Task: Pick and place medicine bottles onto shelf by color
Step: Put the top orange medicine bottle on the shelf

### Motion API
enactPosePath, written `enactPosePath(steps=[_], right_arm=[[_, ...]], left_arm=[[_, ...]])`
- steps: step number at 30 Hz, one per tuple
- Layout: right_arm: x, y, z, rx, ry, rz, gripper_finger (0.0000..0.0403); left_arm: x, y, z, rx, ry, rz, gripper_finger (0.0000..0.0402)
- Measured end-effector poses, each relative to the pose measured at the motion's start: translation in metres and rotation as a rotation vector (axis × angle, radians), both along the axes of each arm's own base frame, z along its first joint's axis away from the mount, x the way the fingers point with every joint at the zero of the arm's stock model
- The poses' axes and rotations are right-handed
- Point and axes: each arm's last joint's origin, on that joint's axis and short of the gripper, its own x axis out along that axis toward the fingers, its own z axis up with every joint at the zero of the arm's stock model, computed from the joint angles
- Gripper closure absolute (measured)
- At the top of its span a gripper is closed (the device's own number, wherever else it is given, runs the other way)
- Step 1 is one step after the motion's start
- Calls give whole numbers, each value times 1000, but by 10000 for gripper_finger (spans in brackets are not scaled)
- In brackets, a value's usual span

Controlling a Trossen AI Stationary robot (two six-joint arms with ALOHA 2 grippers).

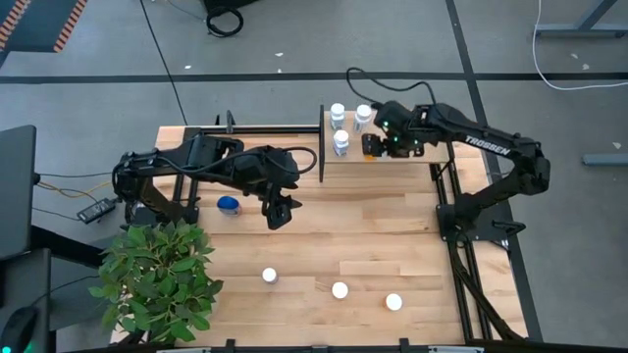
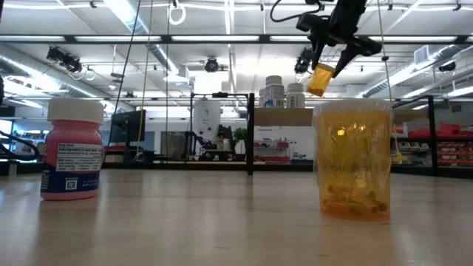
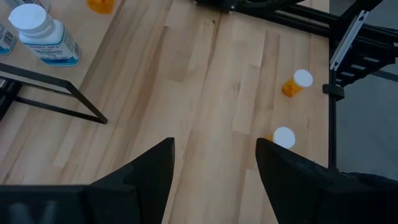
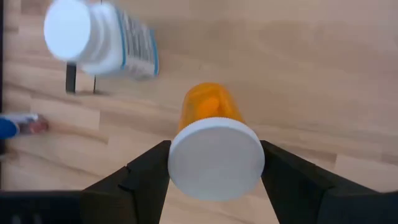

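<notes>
Orange bottle [image 4: 214, 140] fills the right wrist view, pinched at its white cap by the right gripper [image 4: 214, 163] above the shelf [image 1: 412, 162], beside three white bottles [image 1: 340, 143]. Placing is in hand; next comes lowering it upright and letting go. Its long axis seems tilted, base hanging downward. The left gripper [image 3: 214, 168] hovers spread and empty mid-table.

Even, bright overhead lighting; ceiling strip lights [image 2: 148, 38] glare in the low view. Shadows on the table [image 1: 373, 221] are soft and short. The white bottle [image 4: 99, 38] in the right wrist view appears blurred, possibly out of focus.
</notes>
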Motion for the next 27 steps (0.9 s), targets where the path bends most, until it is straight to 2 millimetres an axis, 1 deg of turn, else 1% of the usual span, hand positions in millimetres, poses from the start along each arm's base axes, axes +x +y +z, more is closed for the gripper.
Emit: enactPosePath(steps=[5,9,15,18,23,27], right_arm=[[-1,-10,1,9,-27,-17,162],[3,-17,-4,36,-30,-14,162],[7,-25,-10,63,-23,-10,162],[8,-31,-6,51,-29,-12,162],[12,-44,8,19,-28,-5,162],[15,-50,15,43,70,40,162]], left_arm=[[1,4,1,6,-14,18,170],[4,10,3,5,-46,41,170],[4,17,3,7,-43,62,170],[4,17,3,25,-38,45,170],[3,17,3,43,-33,25,170],[2,18,2,48,-25,22,170]])
